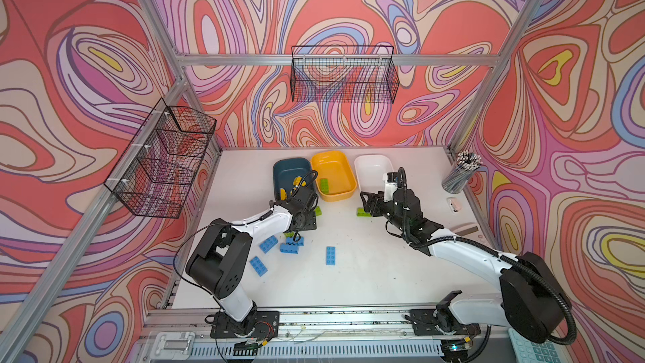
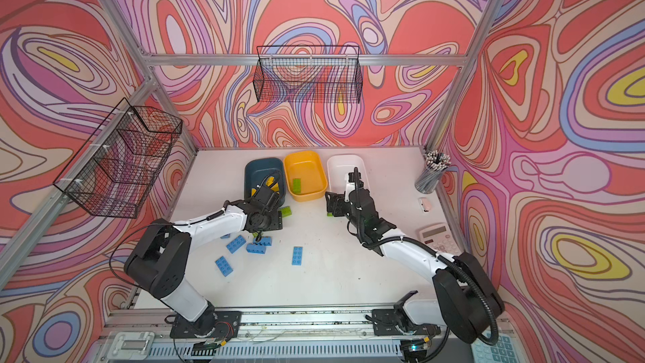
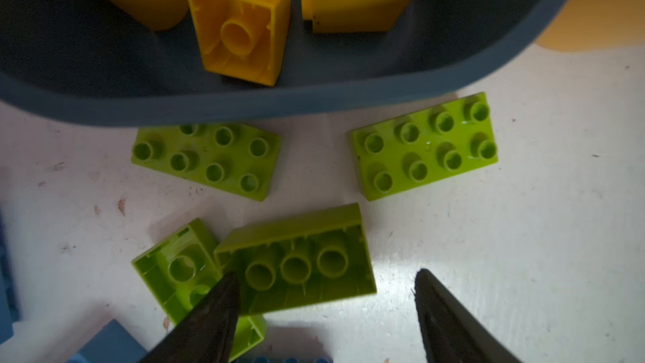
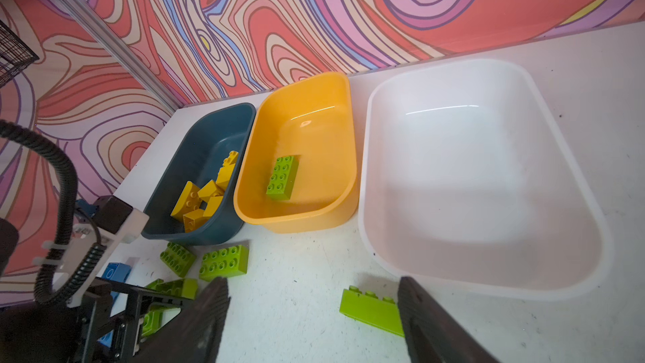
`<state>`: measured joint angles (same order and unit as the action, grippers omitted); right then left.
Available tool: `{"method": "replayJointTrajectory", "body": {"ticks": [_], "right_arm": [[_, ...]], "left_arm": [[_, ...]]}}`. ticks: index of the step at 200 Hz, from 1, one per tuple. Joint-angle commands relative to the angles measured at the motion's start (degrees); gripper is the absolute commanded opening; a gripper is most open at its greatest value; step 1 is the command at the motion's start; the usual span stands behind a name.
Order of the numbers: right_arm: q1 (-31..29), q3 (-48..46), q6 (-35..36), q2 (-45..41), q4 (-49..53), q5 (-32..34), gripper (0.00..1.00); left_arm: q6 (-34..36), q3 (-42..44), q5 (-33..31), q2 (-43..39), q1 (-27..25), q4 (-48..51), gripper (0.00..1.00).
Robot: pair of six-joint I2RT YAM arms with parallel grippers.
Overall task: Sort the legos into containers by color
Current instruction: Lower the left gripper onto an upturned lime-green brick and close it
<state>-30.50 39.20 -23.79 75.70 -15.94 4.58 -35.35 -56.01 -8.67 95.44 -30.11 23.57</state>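
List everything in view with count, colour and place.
teal tub: one, dark teal, back row, left.
orange tub: one, yellow-orange, back row, middle.
white tub: one, white, back row, right.
yellow legos: several, yellow, in the teal tub.
green legos: six, lime, one in the orange tub, five on the table.
blue legos: at least five, light blue, on the table, left of centre.
wire baskets: two, black, hung above the table, left and back.
pen cup: one, grey, back right corner.
calculator: one, white, right edge.
left tool: one, black, open over green legos.
right tool: one, black, open beside a green lego.
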Motion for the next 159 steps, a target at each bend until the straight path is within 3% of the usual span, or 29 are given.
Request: {"method": "replayJointTrajectory", "body": {"ticks": [1,101,159], "right_arm": [[0.18,-0.71,-0.15,0.12,-1.27,0.58,0.8],[0.15,-0.44,-0.18,1.38,-1.46,0.25,0.8],[0.18,-0.2,-0.22,1.98,-1.72,-0.21,0.8]], "left_arm": [[0.11,-1.38,-2.84,1.32,-0.21,1.16,0.79],[0.11,-1.65,-5.17,2.13,-0.21,1.74,0.91],[1.16,-1.5,-11.5,-5.2,-1.71,3.21,0.95]]}}
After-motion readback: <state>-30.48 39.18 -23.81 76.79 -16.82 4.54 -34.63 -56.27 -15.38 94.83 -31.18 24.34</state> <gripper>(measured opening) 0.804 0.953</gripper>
